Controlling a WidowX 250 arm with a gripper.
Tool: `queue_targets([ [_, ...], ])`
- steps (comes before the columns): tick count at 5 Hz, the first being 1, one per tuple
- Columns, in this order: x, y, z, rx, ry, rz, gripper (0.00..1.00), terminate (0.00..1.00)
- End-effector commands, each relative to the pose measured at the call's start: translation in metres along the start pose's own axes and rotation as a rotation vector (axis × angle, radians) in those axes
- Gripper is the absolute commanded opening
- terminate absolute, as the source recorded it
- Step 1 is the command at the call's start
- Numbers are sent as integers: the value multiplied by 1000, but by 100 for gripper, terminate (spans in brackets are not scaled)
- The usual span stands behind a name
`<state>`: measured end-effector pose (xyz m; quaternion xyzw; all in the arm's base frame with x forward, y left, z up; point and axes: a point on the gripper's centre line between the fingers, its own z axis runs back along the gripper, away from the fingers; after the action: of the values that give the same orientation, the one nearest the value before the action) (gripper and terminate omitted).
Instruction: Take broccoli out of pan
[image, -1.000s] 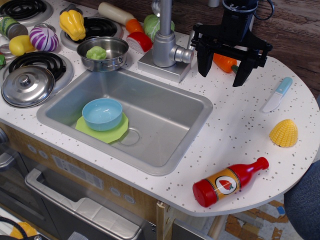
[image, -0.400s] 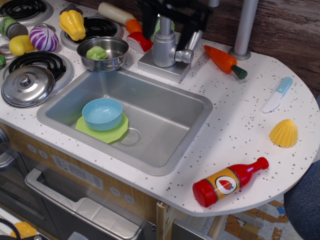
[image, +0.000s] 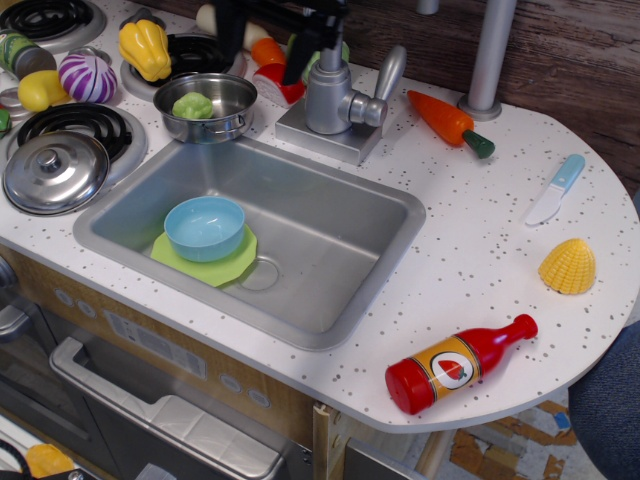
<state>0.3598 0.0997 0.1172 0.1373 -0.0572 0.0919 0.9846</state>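
Observation:
The broccoli (image: 192, 105), a small light green bumpy toy, lies inside the pan (image: 236, 98), a small shiny steel pot standing on the counter between the stove and the sink. My black gripper (image: 265, 45) hangs at the top edge of the view, above and behind-right of the pan, just left of the faucet. Its fingers (image: 300, 62) stand wide apart and hold nothing. It does not touch the pan or the broccoli. The upper part of the gripper is cut off by the frame.
A steel faucet (image: 330, 95) stands right of the pan. The sink (image: 330, 240) holds a blue bowl (image: 205, 227) on a green plate (image: 225, 268). A steel lid (image: 55, 172), yellow pepper (image: 145, 48), purple onion (image: 87, 77), carrot (image: 448, 122), knife (image: 556, 188), corn (image: 568, 266) and red bottle (image: 458, 364) lie around.
My gripper has swept left, from right of the faucet over the carrot, past the faucet, to above and behind the pan. It stays open. Nothing else moved.

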Motion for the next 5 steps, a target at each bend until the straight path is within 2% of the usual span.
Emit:
queue_targets([
  [1, 22, 37, -3, -39, -110, -46, 100, 0],
  [3, 50, 64, -32, -52, -151, -26, 100, 0],
  [5, 57, 75, -58, -104, -157, 9, 100, 0],
])
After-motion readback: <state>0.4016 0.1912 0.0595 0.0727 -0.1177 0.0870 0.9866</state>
